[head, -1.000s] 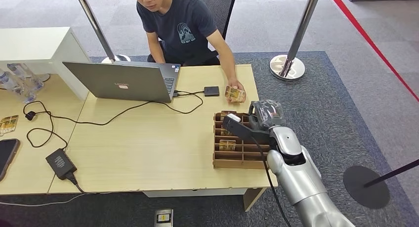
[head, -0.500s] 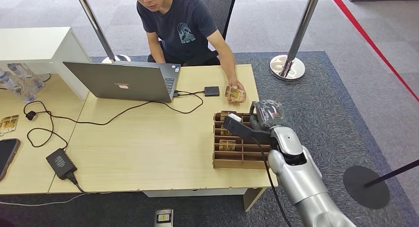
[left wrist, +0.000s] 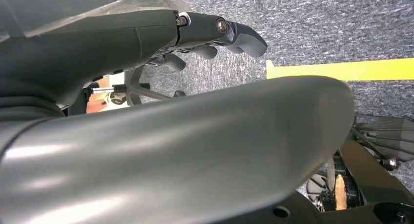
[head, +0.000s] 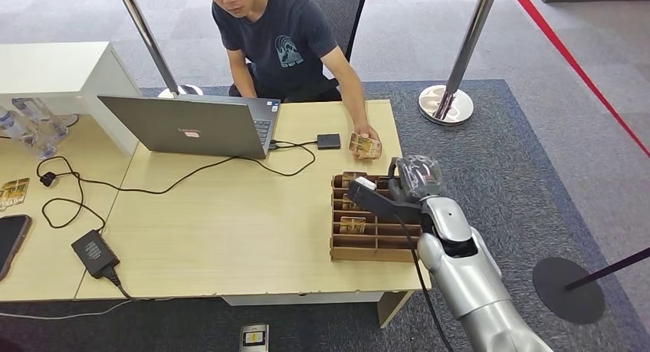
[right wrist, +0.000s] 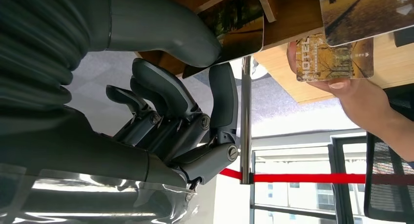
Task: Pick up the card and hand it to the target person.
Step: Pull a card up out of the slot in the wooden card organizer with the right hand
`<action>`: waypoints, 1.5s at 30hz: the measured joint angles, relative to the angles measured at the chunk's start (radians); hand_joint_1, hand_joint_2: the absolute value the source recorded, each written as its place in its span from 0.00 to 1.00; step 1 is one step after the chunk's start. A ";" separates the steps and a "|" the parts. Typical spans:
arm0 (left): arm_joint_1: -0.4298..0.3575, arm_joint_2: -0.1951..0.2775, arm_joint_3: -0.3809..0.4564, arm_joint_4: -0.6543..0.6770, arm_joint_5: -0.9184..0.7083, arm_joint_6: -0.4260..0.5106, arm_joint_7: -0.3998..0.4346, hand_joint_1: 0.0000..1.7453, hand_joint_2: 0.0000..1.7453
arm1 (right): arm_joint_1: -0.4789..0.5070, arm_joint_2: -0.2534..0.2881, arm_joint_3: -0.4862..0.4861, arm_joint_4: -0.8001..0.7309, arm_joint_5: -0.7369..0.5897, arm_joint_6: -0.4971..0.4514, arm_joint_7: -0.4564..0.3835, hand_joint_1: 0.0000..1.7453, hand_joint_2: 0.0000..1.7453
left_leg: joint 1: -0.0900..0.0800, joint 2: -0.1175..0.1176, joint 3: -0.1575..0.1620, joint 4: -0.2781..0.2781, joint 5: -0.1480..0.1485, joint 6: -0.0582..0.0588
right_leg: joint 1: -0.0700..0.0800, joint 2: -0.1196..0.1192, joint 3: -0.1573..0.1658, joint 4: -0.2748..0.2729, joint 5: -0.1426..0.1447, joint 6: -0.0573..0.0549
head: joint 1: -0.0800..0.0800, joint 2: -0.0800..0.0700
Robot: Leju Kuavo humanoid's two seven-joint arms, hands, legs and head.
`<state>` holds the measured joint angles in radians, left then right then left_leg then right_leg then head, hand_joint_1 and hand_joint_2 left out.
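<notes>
R hand (head: 406, 185) over brown slotted wooden card tray (head: 368, 254). Autumn-print card (right wrist: 241, 19) at tray edge, btwn my thumb and fingers (right wrist: 222, 97). Can't tell if pinched. Person's hand (head: 366, 133) beyond tray.

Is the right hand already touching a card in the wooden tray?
Touching. In the right wrist view the thumb presses on a card, with an opposing finger at its other face.
</notes>
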<state>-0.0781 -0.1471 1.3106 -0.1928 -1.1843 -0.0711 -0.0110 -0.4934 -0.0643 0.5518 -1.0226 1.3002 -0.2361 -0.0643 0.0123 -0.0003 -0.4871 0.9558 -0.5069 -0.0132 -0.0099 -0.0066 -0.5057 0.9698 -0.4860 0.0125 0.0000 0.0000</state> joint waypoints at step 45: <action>-0.003 0.007 0.003 -0.001 -0.001 0.006 0.012 0.00 0.00 | -0.013 -0.017 0.006 -0.043 -0.010 0.023 -0.006 1.00 1.00 | 0.000 0.001 -0.001 0.000 0.000 0.000 | 0.000 0.001 -0.001 0.001 0.000 0.000 | 0.000 0.000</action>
<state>-0.0809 -0.1404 1.3140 -0.1941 -1.1854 -0.0648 0.0005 -0.5063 -0.0814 0.5579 -1.0652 1.2904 -0.2128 -0.0707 0.0121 0.0003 -0.4876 0.9562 -0.5070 -0.0131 -0.0102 -0.0060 -0.5065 0.9704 -0.4857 0.0127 0.0000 0.0000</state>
